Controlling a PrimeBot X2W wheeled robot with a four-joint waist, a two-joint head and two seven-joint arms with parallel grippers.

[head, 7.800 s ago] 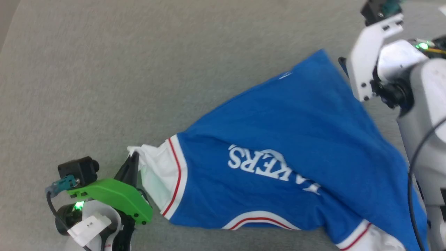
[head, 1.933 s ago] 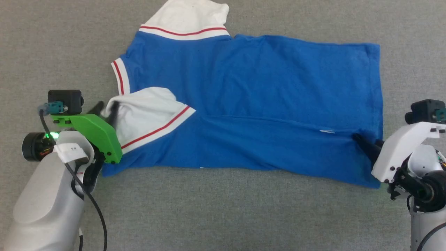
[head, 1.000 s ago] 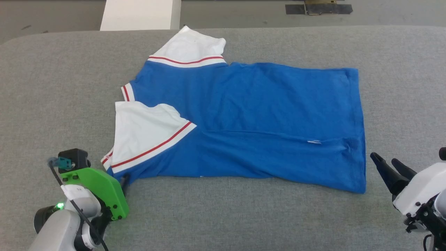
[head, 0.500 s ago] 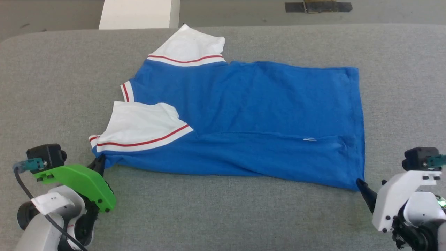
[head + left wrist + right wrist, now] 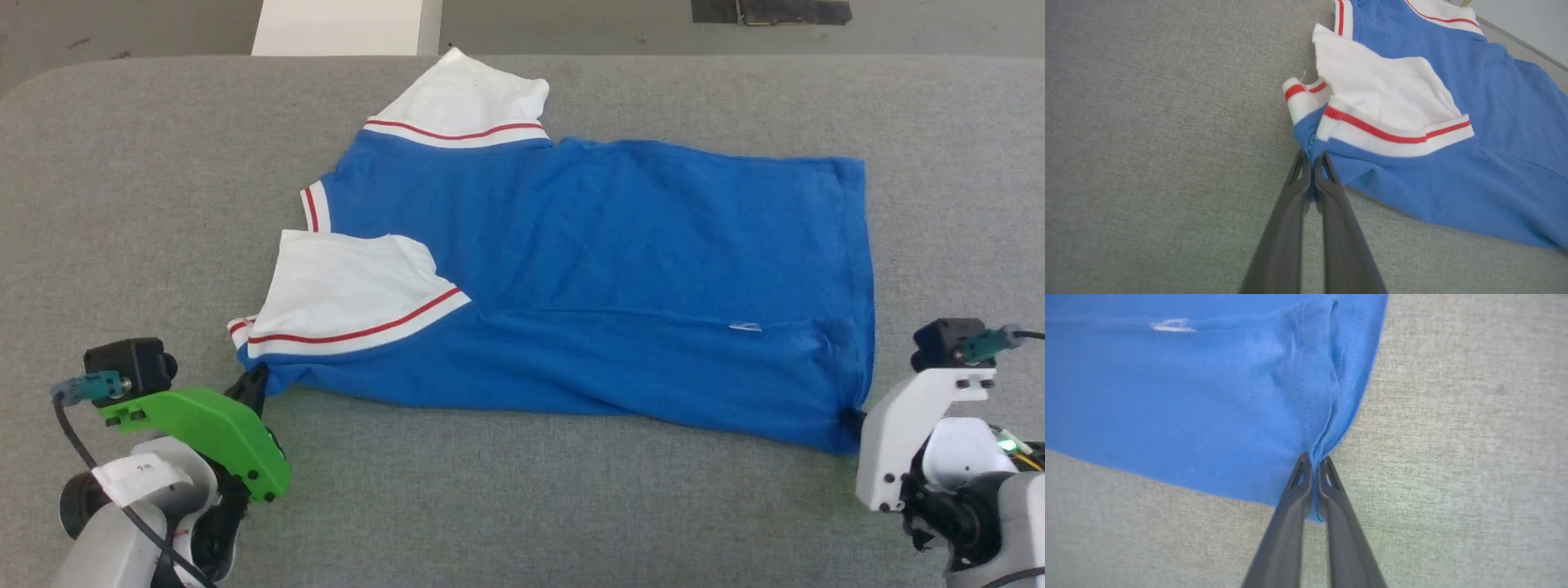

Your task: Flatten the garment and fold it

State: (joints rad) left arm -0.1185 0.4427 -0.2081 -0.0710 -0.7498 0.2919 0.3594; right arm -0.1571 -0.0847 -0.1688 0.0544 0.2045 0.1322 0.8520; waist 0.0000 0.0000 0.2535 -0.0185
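Now the garment [image 5: 620, 269] lies spread on the table [image 5: 522, 506], between and beyond both jaws. The left jaws are clamped on its near shoulder corner, the right jaws on its near hem corner. One long fold seems done; further folds remain.

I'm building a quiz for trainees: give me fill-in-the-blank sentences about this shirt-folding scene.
The left claw is shut on a ____ corner of the garment. The right claw is ____ on the garment's hem corner. The folded white sleeve carries a ____ stripe.
Missing words: blue; shut; red.
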